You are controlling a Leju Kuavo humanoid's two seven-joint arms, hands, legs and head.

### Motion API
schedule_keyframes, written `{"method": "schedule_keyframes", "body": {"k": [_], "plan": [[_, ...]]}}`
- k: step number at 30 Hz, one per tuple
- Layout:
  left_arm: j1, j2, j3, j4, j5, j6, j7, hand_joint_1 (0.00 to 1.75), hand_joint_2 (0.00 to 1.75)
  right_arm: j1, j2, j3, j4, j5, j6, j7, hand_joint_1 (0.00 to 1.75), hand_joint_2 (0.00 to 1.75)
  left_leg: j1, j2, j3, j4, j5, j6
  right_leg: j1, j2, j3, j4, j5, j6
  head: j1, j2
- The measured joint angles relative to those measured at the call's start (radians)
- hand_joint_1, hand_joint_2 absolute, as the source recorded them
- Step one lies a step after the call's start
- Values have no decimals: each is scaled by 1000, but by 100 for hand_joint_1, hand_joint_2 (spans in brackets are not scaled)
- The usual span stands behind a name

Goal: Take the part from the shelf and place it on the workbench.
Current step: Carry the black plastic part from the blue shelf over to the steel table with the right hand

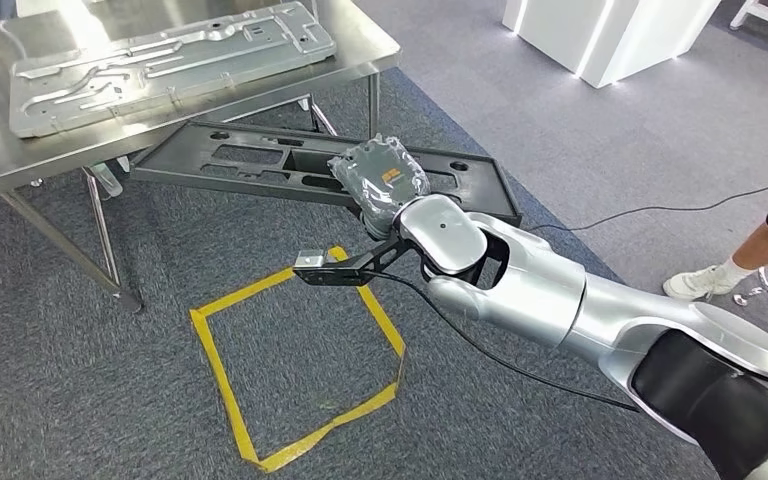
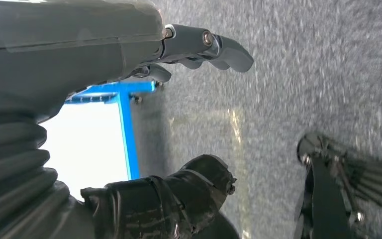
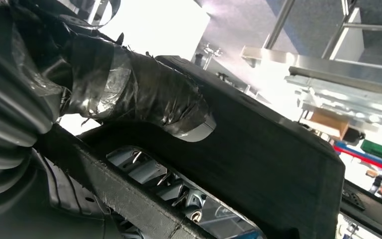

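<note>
Below table edge (image 1: 260, 95): right hand (image 1: 380, 180) fingers grasping black part (image 1: 260, 160); left hand (image 2: 129, 99) fingers released.

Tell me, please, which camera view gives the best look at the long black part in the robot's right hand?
The head view: it shows the whole black part, a long flat panel with cut-outs, held by the right hand beside the steel workbench. The right wrist view shows a close stretch of its edge under the taped thumb. The left wrist view looks at carpet.

The right arm (image 1: 560, 300) has glossy silver shells with a black cover at 4 o'clock. A thin black cable (image 1: 500, 355) runs beneath. Crinkled plastic wraps the right robot hand (image 1: 380, 180); the left robot hand (image 2: 129, 99) has a grey ribbed cover and screws.
</note>
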Motion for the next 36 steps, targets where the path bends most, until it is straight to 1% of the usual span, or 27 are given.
{"method": "schedule_keyframes", "body": {"k": [2,4,5,6,8,9,10,11,12,13,14,15,16,19,21,22,24,25,26,27,28,29,30,31,32,34,36], "plan": [[-1,0,0,0,0,0,0,0,175,0,1,0,1,0,0,0,175,175,-2,-2,1,0,-7,-10,4,2,16,-27,-7,-6,-1,0],[-1,0,0,0,0,2,1,0,175,1,1,0,1,0,0,0,175,175,0,0,4,-1,-14,-20,2,1,24,-35,-12,-14,-1,0],[0,-1,0,0,0,4,1,0,175,0,1,0,1,0,0,1,175,175,2,3,-2,16,-22,-25,-1,1,32,-41,-14,-19,-3,0],[0,-1,0,0,0,7,0,0,175,-1,1,0,1,0,0,2,175,175,3,6,-20,53,-37,-32,-3,0,42,-47,-17,-23,-4,0],[0,-1,0,0,-1,12,-2,0,175,0,1,0,2,2,0,2,175,175,8,11,-91,176,-75,-43,-4,-1,60,-51,-28,-29,-7,0],[0,-1,0,0,-1,13,-3,0,175,1,1,0,3,3,1,1,175,175,10,12,-132,236,-86,-47,-4,-2,68,-51,-35,-30,-7,0],[0,-1,0,0,-1,13,-3,0,175,4,1,0,4,4,1,0,175,175,12,13,-162,267,-80,-50,-4,-2,76,-51,-42,-30,-7,0],[1,-1,0,0,0,14,-3,0,175,5,1,0,6,6,2,0,175,175,13,14,-176,264,-55,-52,-5,-2,86,-50,-50,-29,-7,0],[2,-1,0,0,0,14,-3,0,175,6,1,0,7,6,2,-1,175,175,15,15,-168,217,-9,-53,-6,-2,98,-50,-58,-27,-7,0],[3,-1,0,0,0,14,-2,0,175,7,1,0,9,7,2,-1,175,175,16,17,-148,148,41,-53,-7,-2,109,-49,-67,-23,-7,0],[4,-1,0,0,0,15,-2,0,175,5,1,0,10,8,2,-1,175,175,14,18,-125,87,75,-52,-7,-1,118,-49,-75,-19,-8,0],[4,-1,0,0,0,15,-1,0,175,4,2,0,12,9,2,-1,175,175,12,19,-104,36,93,-48,-6,-1,123,-49,-81,-14,-9,0],[2,-1,0,0,0,16,0,0,175,2,2,0,13,10,2,-1,175,175,8,19,-93,12,93,-44,-5,-1,124,-50,-85,-10,-9,0],[-2,0,-1,0,0,19,0,0,175,2,4,0,17,12,2,-3,175,175,4,16,-79,-4,77,-22,-7,-2,126,-52,-94,6,-8,0],[-1,0,-1,0,0,19,0,0,175,1,6,0,18,13,2,-4,175,175,7,15,-61,-14,71,-7,-8,-2,107,-4,-118,12,-6,0],[1,0,-1,0,0,19,0,0,175,0,6,0,19,13,2,-4,175,175,7,16,-53,-17,67,0,-8,-2,75,56,-139,12,-4,0],[0,0,-1,0,0,18,0,0,175,2,6,0,21,13,3,-5,175,175,5,15,-43,-17,57,10,-7,-1,-16,198,-176,11,-1,0],[-1,1,-1,0,0,18,0,0,175,4,6,0,23,13,4,-7,175,175,4,14,-39,-16,51,12,-7,-1,-55,243,-177,12,0,0],[-2,1,-1,0,0,18,0,0,175,6,6,0,24,13,4,-8,175,175,4,11,-33,-14,46,12,-7,-1,-74,248,-157,11,0,0],[-2,1,-1,0,0,16,-1,0,175,7,6,0,25,13,5,-10,175,175,4,8,-27,-12,39,10,-7,-1,-71,212,-119,10,0,0],[-1,1,-1,0,0,15,-1,0,175,6,6,0,26,13,5,-11,175,175,4,6,-19,-9,30,8,-8,-1,-51,146,-69,7,1,0],[0,1,-1,0,0,13,-1,0,175,4,7,0,27,13,5,-13,175,175,3,2,-16,-5,22,4,-7,3,-23,79,-33,5,0,0],[0,1,-1,0,0,12,-1,0,175,3,8,0,28,13,5,-16,175,175,2,-2,-13,-1,14,-1,-8,8,1,21,-10,4,-1,0],[-1,1,-1,0,1,11,-1,0,175,1,10,0,29,12,6,-18,175,175,2,-5,-12,0,9,-6,-7,12,17,-13,-3,3,-1,0],[-1,1,-1,0,1,10,-1,0,175,1,12,0,30,11,7,-20,175,175,2,-9,-14,-1,7,-12,-5,15,24,-23,-10,1,-1,0],[-3,1,-1,0,1,10,0,0,175,1,16,0,34,10,9,-22,175,175,4,-14,-11,-6,5,-22,-5,8,28,-34,-14,-6,0,0],[-1,1,-1,0,2,10,2,0,175,-1,21,0,38,9,10,-22,175,175,5,-5,-24,25,-12,-33,-8,-2,42,-45,-17,-16,-4,0]]}}
